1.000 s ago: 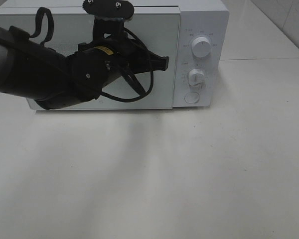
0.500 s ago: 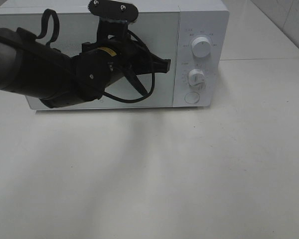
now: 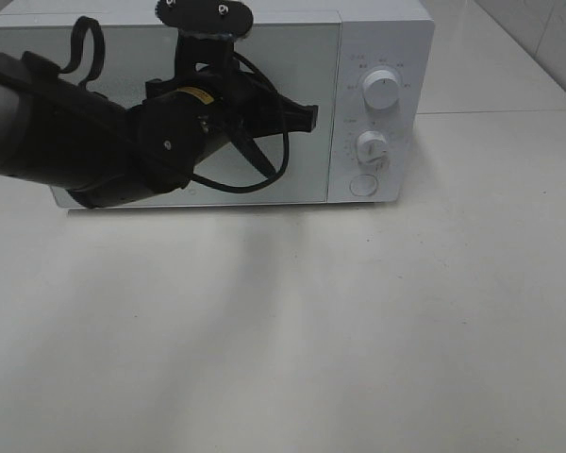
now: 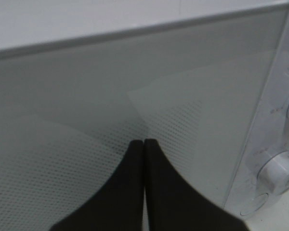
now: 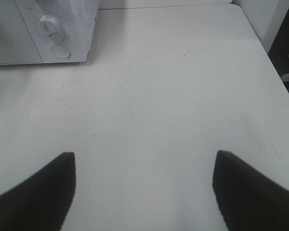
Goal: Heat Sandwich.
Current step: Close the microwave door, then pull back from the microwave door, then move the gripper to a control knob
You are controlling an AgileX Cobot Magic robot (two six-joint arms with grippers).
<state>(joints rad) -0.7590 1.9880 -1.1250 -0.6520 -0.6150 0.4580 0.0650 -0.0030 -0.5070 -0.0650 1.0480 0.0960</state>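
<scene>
Bright, even light throughout; a soft, diffuse shadow falls across the white table (image 3: 406, 330) below the dark arm (image 3: 66, 142); pale reflections sheen the microwave door (image 4: 86, 96); wrist views slightly soft

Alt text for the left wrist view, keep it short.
The left gripper, shut and empty, points at the closed microwave door with its dotted mesh window. A white control knob shows beside the door.
</scene>
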